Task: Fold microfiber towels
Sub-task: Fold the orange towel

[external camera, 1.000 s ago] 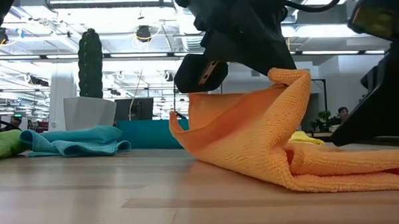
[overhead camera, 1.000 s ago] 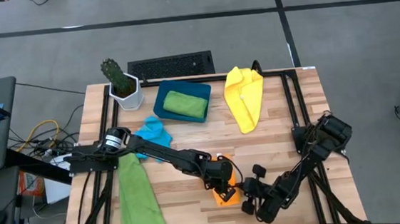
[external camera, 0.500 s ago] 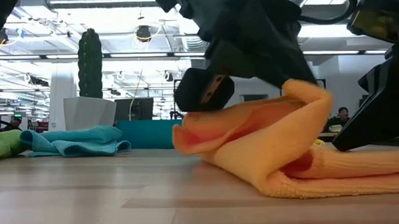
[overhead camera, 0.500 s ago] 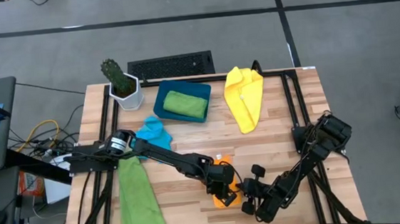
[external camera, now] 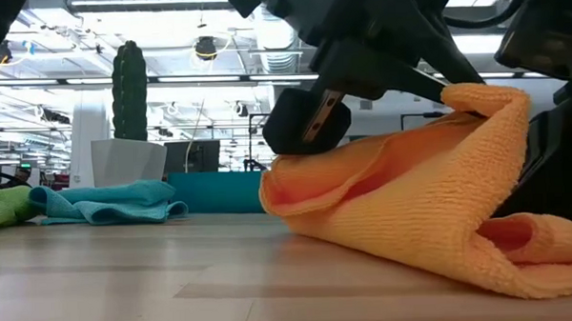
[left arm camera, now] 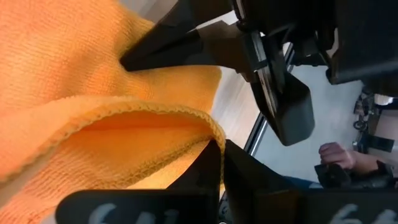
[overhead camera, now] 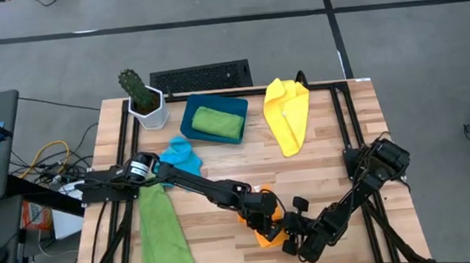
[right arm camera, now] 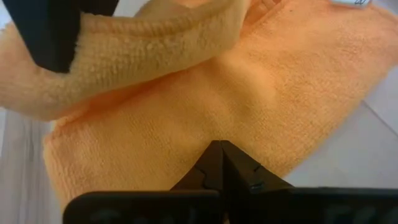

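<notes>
Mostly hidden beneath both arms, the orange towel (overhead camera: 262, 233) is pinched by the left hand (overhead camera: 269, 224); the right hand (overhead camera: 291, 230) is closed.

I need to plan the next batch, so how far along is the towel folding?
Done: one green towel lies folded in the teal tray. In hand: the left gripper is shut on an edge of the orange towel, carrying it over the rest, while the right gripper is shut at the towel. Left: the yellow towel, the sky-blue towel and the second green towel lie unfolded on the table.
</notes>
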Controlling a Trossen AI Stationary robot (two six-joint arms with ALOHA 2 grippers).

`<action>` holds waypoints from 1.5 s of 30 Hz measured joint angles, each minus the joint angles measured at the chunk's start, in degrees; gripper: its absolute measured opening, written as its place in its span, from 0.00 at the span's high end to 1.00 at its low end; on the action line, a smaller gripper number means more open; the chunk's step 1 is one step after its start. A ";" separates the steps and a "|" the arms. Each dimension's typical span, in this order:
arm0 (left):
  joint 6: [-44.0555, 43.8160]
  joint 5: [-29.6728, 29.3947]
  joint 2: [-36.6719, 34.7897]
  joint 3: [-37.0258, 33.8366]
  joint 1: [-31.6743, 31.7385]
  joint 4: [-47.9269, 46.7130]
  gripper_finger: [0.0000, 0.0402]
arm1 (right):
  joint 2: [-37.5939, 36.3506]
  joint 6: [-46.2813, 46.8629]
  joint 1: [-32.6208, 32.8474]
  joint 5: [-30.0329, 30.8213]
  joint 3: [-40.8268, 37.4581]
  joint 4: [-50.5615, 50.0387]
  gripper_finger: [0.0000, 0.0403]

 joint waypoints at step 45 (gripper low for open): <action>0.22 8.10 -2.78 0.04 3.22 5.39 0.61 | -6.20 -2.82 3.30 1.19 -0.13 -4.38 0.95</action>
